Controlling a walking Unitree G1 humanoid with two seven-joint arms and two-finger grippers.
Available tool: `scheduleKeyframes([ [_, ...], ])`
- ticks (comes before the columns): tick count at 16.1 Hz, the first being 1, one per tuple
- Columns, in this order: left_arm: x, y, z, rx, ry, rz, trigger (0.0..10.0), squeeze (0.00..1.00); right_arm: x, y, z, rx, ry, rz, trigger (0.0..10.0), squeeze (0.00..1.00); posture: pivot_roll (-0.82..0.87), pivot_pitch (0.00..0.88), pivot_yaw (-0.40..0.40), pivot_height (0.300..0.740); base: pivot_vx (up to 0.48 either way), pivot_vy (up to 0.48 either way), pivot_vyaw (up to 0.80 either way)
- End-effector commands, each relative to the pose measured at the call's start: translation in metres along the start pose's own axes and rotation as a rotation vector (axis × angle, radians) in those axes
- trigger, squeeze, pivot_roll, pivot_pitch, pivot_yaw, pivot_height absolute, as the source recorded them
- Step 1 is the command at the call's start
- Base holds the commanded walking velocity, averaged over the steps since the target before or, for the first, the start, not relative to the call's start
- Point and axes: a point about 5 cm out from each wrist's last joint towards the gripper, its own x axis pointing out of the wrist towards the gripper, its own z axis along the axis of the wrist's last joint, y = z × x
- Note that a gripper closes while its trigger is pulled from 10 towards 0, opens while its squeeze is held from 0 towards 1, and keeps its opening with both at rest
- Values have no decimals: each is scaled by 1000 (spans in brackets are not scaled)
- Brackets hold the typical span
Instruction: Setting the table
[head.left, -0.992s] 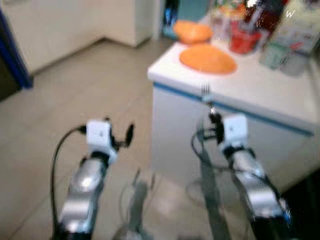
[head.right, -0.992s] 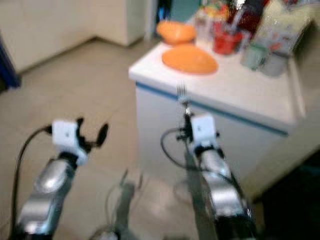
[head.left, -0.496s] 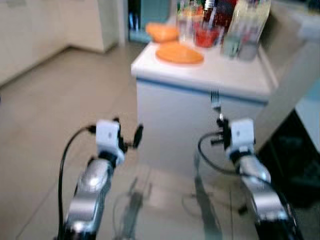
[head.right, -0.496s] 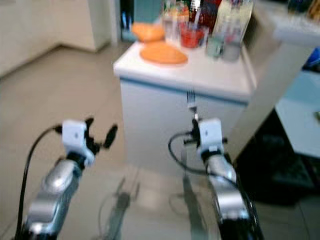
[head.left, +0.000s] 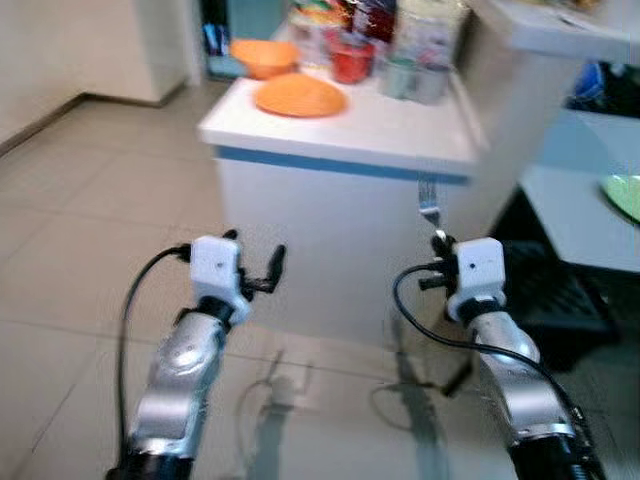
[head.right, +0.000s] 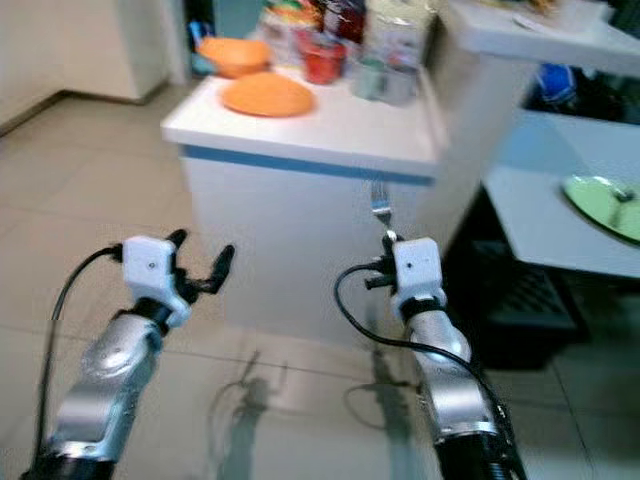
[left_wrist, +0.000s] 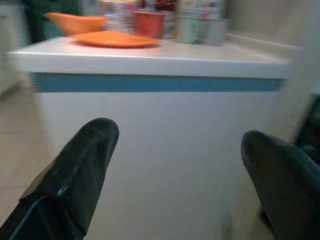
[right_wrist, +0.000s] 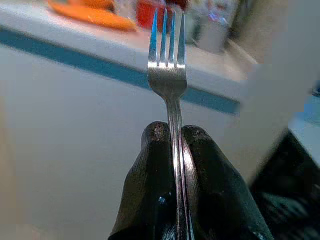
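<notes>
Risk here sits mostly with the fork (right_wrist: 168, 75), which the right pincer (head.left: 441, 238) holds by its thin handle alone, tines pointing up, the two black fingers (right_wrist: 155, 180) pressed tight against the metal. The grip is narrow and the handle smooth, so a jolt from a step could let the fork twist or slide down between the pads and drop to the tiled floor (head.left: 70, 270).

The left pincer (head.left: 258, 275) carries nothing, its fingers spread wide, and hovers low in front of the white bench (head.left: 400, 125). That bench stands near, with an orange plate (head.left: 299, 96), an orange bowl (head.left: 263, 55), a red cup (head.left: 352, 62) and a cluster of jars and bottles crowded at its far edge. Both arms sit below the bench top, so a careless advance could drive the fork tines or either pincer into the white side panel.

Placement also looks awkward: the free surface lies on the near side, yet reaching too far would sweep into the cups. A second, lower bench with a green plate (head.right: 603, 203) stands to the right, and which one is meant for the fork is not clear.
</notes>
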Motion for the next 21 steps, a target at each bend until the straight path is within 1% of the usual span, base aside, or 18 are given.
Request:
scheduleKeyframes([
  [1,1,2,0,18,4,2,10000,0,3,1,5,0,-22,-2,10000,0,104,0,-67,740,0,-480,0],
  [12,4,2,-1,41,22,-1,10000,0,3,4,6,-10,-26,6,10000,0,96,0,-60,740,0,-458,0],
  [19,7,0,0,52,18,-6,10000,0,5,2,6,-12,-28,-1,10000,0,91,0,-56,740,266,-397,0],
  [21,7,0,-1,52,22,-4,10000,0,4,3,6,-15,-30,1,10000,0,91,0,-56,740,403,-141,0],
])
